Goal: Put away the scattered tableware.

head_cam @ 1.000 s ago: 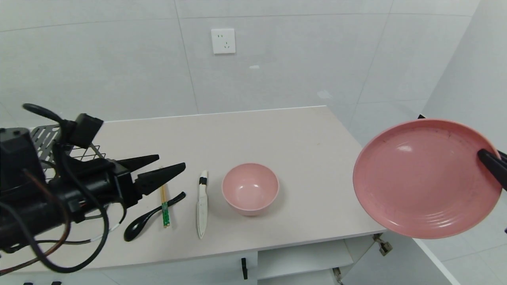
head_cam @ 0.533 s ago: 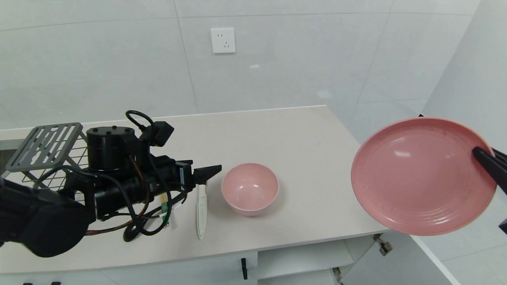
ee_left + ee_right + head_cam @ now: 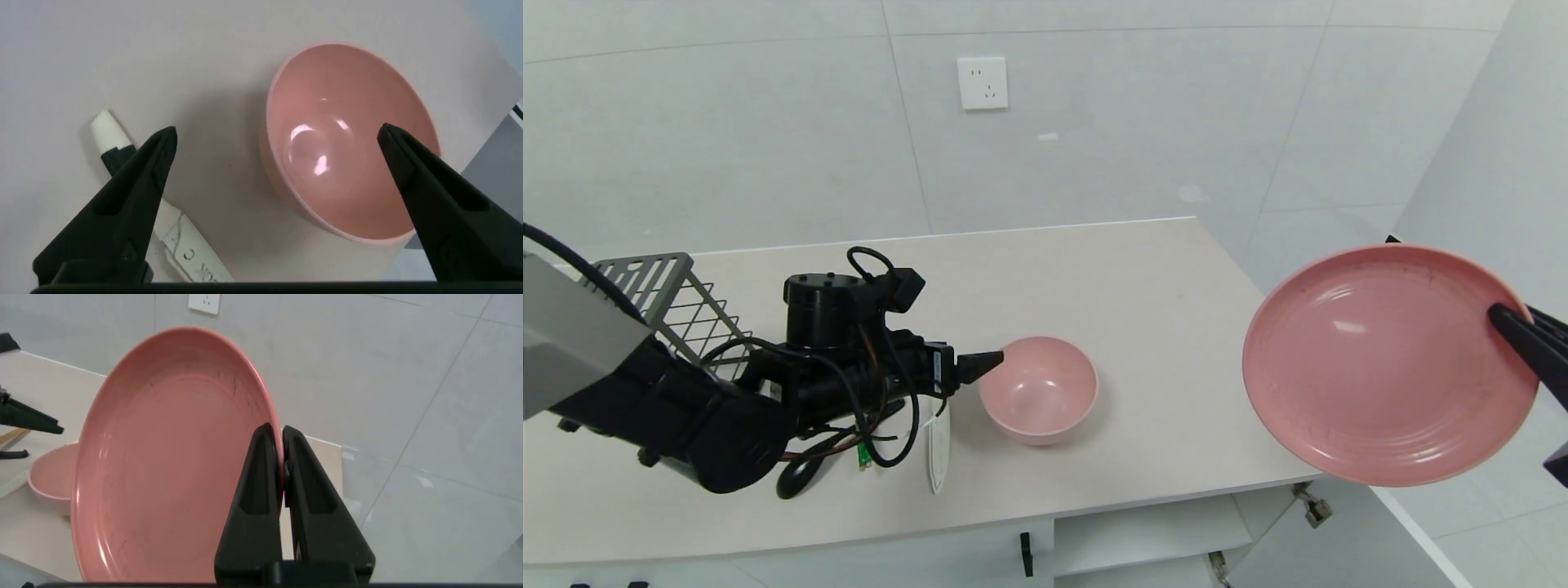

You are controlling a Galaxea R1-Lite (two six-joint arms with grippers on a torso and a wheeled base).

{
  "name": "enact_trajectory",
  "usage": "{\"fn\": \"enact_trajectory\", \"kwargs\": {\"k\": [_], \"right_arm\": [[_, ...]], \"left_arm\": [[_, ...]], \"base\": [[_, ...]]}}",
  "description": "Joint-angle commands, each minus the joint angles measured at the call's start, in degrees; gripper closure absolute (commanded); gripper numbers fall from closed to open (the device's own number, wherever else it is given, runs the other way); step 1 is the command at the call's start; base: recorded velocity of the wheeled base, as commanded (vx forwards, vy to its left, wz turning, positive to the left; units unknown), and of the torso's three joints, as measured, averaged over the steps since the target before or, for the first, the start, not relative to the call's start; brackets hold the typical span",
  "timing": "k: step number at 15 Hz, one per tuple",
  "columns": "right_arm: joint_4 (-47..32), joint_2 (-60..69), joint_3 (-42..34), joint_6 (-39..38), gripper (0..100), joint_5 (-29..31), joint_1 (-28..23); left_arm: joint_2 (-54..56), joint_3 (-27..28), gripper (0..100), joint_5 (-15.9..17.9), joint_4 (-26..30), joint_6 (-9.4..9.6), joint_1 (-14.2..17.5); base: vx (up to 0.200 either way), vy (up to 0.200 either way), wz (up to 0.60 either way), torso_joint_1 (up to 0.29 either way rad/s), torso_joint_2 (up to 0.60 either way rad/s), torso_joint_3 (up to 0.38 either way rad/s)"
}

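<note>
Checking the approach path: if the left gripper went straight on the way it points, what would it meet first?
Probably the pink bowl: its near rim lies just ahead of the open left gripper, though depth is hard to judge.

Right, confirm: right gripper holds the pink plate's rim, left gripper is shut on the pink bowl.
Wrong on the left gripper: it is open over the pink bowl, as the left wrist view shows. The right gripper does hold the pink plate's rim.

Tilted pink plate (image 3: 1380, 367) aloft, pink bowl (image 3: 1039, 388) on counter (image 3: 1143, 302)
</note>
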State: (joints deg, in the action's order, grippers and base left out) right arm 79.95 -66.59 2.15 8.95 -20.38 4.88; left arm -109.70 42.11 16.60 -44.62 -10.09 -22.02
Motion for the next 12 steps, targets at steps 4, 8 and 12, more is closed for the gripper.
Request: {"fn": "enact_trajectory", "kwargs": {"k": [4, 8, 12], "right_arm": [[1.35, -1.18, 0.23, 0.02, 100, -0.01, 0.05], [1.53, -1.62, 0.23, 0.02, 100, -0.01, 0.05], [1.62, -2.15, 0.14, 0.02, 100, -0.01, 0.13]], "left_arm": [[-7.28, 2.37, 0, -0.52, -3.81, -0.19, -1.45], [-10.53, 3.16, 0, -1.84, -5.48, -0.28, -1.98], [-10.53, 3.07, 0, -1.84, -5.48, -0.28, -2.51]], "base": [[0.0, 0.0, 0.0, 0.0, 0.0, 0.0], [0.0, 0.0, 0.0, 0.0, 0.0, 0.0], [0.0, 0.0, 0.0, 0.0, 0.0, 0.0]]}}
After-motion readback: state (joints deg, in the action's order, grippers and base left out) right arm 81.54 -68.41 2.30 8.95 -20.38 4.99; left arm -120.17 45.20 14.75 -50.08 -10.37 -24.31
